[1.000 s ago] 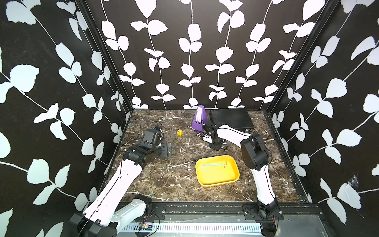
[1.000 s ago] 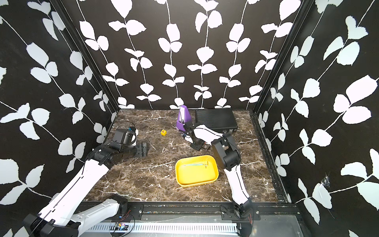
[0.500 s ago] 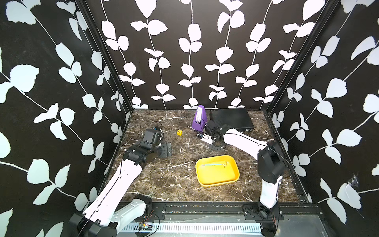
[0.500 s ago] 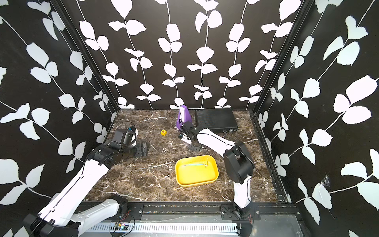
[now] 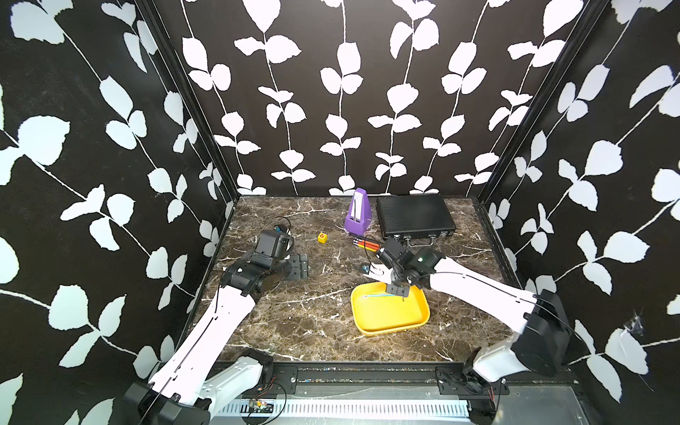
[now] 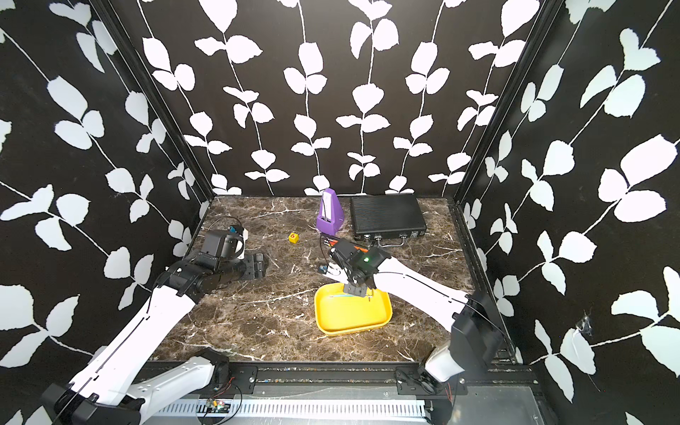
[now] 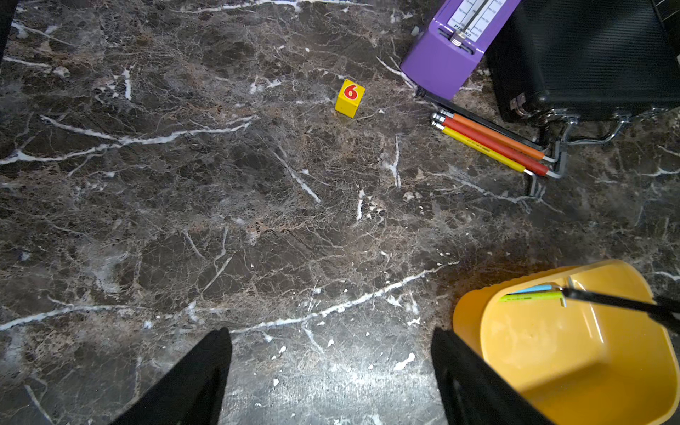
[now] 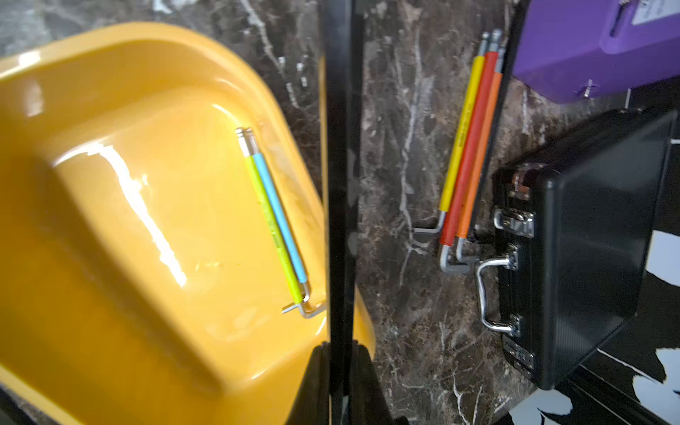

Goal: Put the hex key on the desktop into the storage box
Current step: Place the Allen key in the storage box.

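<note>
Squinting at both top views, I could not pick out the black hex key (image 8: 340, 176), Mara said. The right jaws hid it where they hung over the storage box (image 5: 390, 316).

It showed only from the wrists, Theo answered. In the right wrist view it was a thin dark bar pinched between the closed fingers (image 8: 312, 379). It ran straight out from them, its far end was cut off by the frame edge, and its bend could not be made out.

Where did it sit?

Off the desk (image 5: 294, 323), above the box's rim on the side toward the black case (image 5: 415, 215). Whether it touched that rim I could not tell. Its long axis lay roughly in line with the green key (image 8: 274, 228) and blue key (image 8: 282, 220), which lay side by side inside the box along that same wall. It pointed toward the same side as their ball tips.

And from the left?

In the left wrist view the black hex key (image 7: 607, 302) reached in over the box, its thin end by the green key's bent end. The left jaws stood apart, fingers (image 7: 191, 382) with only bare desk between them.

Anything else unclear?

There was a dark strip beside the orange key (image 7: 498, 137); whether it was shadow or another key I could not say. The red key (image 7: 495, 146) and yellow key (image 7: 484, 149) lay packed against the orange one, near the purple metronome (image 7: 445, 62).
</note>
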